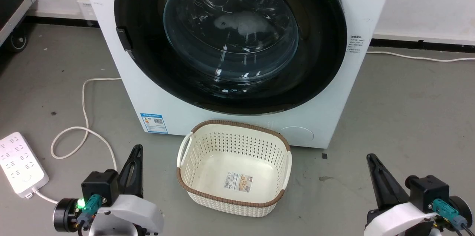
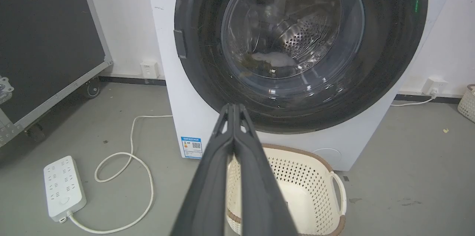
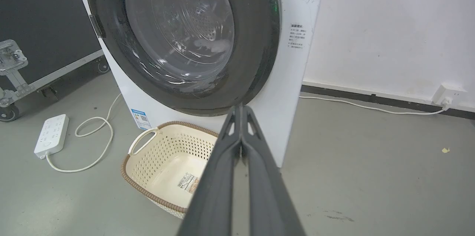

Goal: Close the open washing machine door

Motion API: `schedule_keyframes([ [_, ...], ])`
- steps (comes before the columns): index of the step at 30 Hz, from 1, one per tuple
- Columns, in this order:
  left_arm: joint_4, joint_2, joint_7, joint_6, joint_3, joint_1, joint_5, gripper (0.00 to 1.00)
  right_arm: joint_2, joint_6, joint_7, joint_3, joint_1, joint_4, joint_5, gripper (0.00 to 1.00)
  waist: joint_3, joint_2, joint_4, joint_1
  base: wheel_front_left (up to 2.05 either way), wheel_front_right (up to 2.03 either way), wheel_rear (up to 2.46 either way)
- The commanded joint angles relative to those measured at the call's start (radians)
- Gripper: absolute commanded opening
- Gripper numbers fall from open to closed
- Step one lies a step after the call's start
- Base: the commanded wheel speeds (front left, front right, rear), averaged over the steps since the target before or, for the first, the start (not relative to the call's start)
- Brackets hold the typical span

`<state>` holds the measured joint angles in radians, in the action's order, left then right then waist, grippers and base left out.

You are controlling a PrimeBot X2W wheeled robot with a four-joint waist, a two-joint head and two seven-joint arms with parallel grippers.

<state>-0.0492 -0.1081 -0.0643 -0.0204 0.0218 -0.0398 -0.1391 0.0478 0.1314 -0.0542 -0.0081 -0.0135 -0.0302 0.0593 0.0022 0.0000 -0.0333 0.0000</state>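
The white washing machine (image 1: pixel 156 95) stands straight ahead, a blue sticker (image 1: pixel 154 123) low on its front. Its round glossy black door (image 1: pixel 230 28) with the bulging glass window lies flat against the machine's front, and the steel drum shows through the glass. Low at the left, my left gripper (image 1: pixel 137 150) is shut and holds nothing, well short of the machine. My right gripper (image 1: pixel 371 158) is low at the right, shut and holding nothing too. In the wrist views the left gripper (image 2: pixel 233 106) and the right gripper (image 3: pixel 240 107) point up at the door (image 2: pixel 297 35) (image 3: pixel 178 32) from a distance.
A cream perforated basket (image 1: pixel 233 169) sits on the floor right before the machine, between my grippers. A white power strip (image 1: pixel 18 163) and its looping cable (image 1: pixel 85 117) lie at the left. A black wheeled case (image 2: pixel 44 35) stands further left. Bare grey floor lies at the right.
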Motion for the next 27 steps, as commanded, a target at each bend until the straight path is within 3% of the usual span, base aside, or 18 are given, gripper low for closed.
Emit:
schedule_keyframes([
  [1,0.008,0.006,0.004,0.003,-0.002,0.014,0.013,0.0,0.002,0.0,0.002,0.001,0.008,0.007,-0.011,0.0,0.0,0.0,0.001,0.0,0.0,0.0,0.0],
  [27,0.032,0.036,0.039,0.013,-0.014,0.029,0.086,0.0,0.002,-0.001,0.033,0.005,0.011,0.021,-0.039,0.0,-0.001,0.0,0.02,0.0,0.0,0.0,0.0],
])
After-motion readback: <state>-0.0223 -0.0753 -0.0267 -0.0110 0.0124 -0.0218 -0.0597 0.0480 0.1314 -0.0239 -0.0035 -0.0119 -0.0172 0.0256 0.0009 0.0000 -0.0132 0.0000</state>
